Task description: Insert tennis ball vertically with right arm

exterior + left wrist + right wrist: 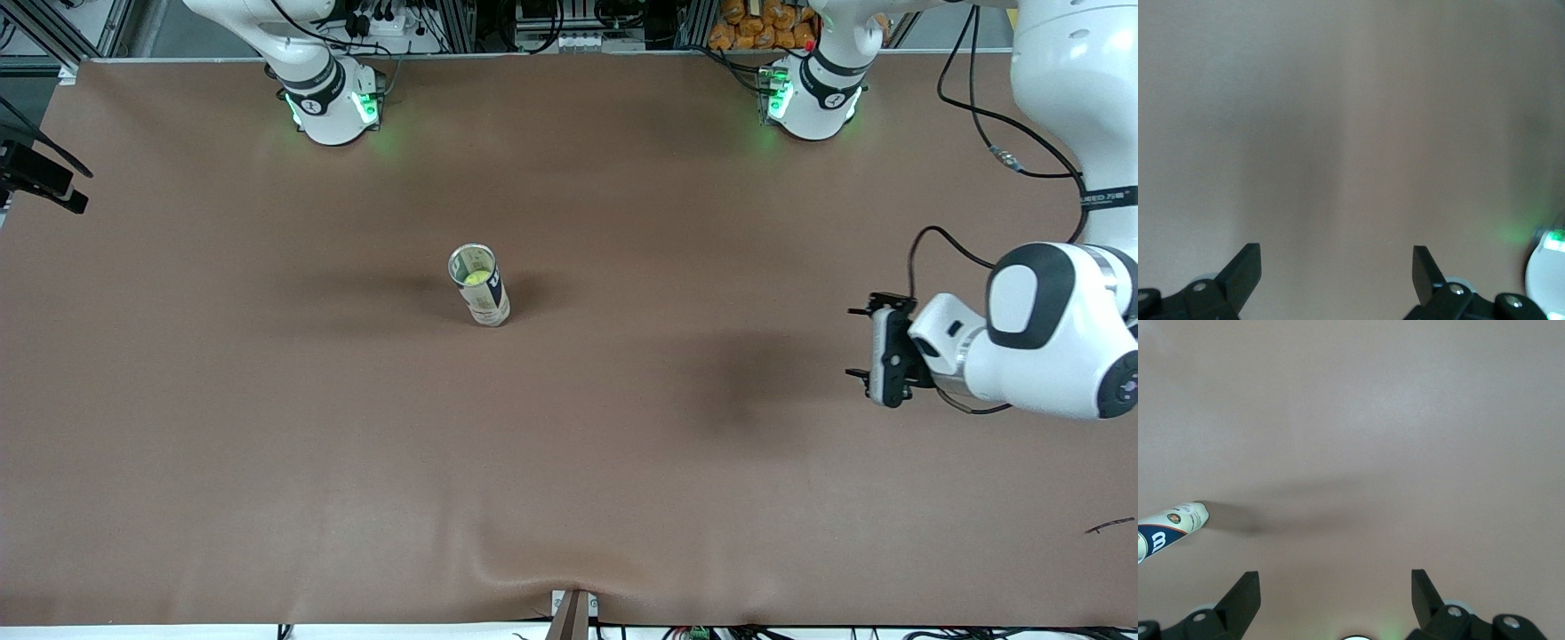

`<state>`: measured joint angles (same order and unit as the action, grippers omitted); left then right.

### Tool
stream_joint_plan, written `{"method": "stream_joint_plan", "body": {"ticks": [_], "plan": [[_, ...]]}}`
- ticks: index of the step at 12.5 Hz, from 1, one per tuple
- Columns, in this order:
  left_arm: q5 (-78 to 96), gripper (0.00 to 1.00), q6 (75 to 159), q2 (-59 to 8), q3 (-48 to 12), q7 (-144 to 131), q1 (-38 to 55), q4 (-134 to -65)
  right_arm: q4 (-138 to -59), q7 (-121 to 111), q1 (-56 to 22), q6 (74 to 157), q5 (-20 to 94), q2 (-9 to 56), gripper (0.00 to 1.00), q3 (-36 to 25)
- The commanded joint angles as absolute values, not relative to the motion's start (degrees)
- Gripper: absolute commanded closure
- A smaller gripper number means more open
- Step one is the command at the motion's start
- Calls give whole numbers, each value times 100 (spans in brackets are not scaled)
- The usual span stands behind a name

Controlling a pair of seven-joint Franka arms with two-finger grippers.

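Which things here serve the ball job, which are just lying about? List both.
Job: tennis ball can standing upright mid-table; tennis ball inside it; right claw, open above bare table.

Lying about: left claw, open, moving; dark twig at the left arm's end.

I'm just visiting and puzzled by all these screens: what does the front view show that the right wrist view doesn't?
Only the front view shows the tennis ball sitting inside the open top of the upright can, both arm bases, and the left tool hovering open over the table's left-arm end. The right wrist view shows the right tool, open and empty above bare table. Both show the can and the brown table.
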<state>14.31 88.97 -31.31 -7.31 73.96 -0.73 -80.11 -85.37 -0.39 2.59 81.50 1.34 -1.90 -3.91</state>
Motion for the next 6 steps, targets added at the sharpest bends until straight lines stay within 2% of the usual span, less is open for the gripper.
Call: {"method": "stream_joint_plan", "body": {"ticks": [1, 6], "plan": [[1231, 0, 8614, -2682, -685, 5195, 333, -8051, -8464, 0, 281, 8095, 167, -193, 0, -387], [1020, 0, 8395, -2269, -651, 1213, 641, -8112, -8455, 0, 281, 8095, 167, -202, 0, -387]]}}
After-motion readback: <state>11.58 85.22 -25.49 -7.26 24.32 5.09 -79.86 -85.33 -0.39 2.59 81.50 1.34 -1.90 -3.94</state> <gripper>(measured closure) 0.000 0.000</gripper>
